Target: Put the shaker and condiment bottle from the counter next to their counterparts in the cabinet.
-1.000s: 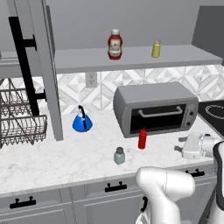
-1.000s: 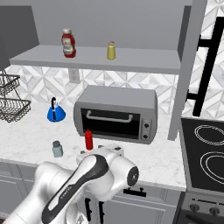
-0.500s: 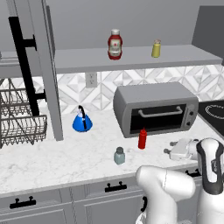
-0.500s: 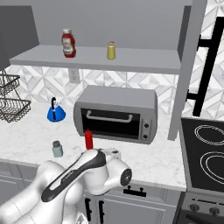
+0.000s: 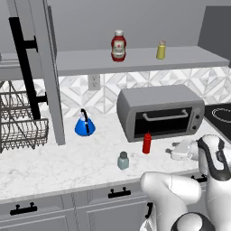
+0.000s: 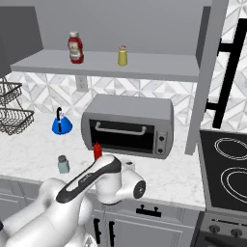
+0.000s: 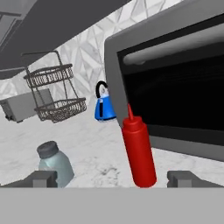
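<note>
The slim red condiment bottle [image 5: 146, 143] [image 6: 97, 150] stands upright on the marbled counter [image 5: 58, 162] in front of the toaster oven. The stubby grey-teal shaker [image 5: 123, 160] [image 6: 63, 164] stands a little to its left, nearer the counter's front edge. My gripper [image 5: 180, 151] hangs low over the counter to the right of the bottle, open and holding nothing. In the hand view the bottle [image 7: 139, 151] is close ahead of the open gripper [image 7: 113, 179], with the shaker [image 7: 54, 164] off to the left. The counterparts, a ketchup bottle [image 5: 118, 45] and a yellow shaker [image 5: 161, 50], stand on the cabinet shelf [image 5: 135, 62].
A grey toaster oven [image 5: 160, 110] sits right behind the condiment bottle. A blue kettle [image 5: 84, 124] and a wire rack [image 5: 18, 122] are at the left. The open cabinet door [image 5: 45, 67] with its black handle juts out left. A stove [image 6: 226, 169] lies at the right.
The hand has slid left along the counter towards the condiment bottle, and the forearm has swung with it. The gripper stays open; the bottles and shakers have not moved.
</note>
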### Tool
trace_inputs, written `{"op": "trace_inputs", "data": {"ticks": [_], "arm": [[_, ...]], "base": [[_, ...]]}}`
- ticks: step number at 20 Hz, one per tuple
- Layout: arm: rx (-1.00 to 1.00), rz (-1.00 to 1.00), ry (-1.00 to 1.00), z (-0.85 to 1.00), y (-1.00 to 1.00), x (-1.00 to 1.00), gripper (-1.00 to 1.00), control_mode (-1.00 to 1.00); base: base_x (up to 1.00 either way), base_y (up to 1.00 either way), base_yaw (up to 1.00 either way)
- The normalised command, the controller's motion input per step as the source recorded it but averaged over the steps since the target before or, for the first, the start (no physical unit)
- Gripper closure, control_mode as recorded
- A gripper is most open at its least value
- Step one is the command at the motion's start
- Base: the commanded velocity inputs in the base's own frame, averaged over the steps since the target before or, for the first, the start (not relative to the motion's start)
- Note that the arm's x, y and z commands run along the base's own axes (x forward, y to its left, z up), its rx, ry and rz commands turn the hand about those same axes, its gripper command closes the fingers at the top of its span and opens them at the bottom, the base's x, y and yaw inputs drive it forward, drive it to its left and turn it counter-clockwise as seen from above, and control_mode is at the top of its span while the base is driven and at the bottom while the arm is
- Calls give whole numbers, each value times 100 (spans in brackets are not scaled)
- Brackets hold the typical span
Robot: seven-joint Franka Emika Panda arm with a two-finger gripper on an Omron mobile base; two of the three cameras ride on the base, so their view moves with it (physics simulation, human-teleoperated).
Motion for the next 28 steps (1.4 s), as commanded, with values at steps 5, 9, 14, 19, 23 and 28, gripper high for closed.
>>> {"op": "trace_inputs", "data": {"ticks": [5,9,14,19,23,28], "arm": [[1,0,-1,-47,16,57,-100,-100],[0,0,0,-7,5,10,-100,-100],[0,0,-10,-30,33,10,-100,-100],[0,0,-9,-4,38,6,-100,-100],[0,0,0,-1,28,39,-100,-100],[0,0,0,0,21,44,-100,-100]], "base": [[0,0,0],[0,0,0],[0,0,0],[0,0,0],[0,0,0],[0,0,0]]}}
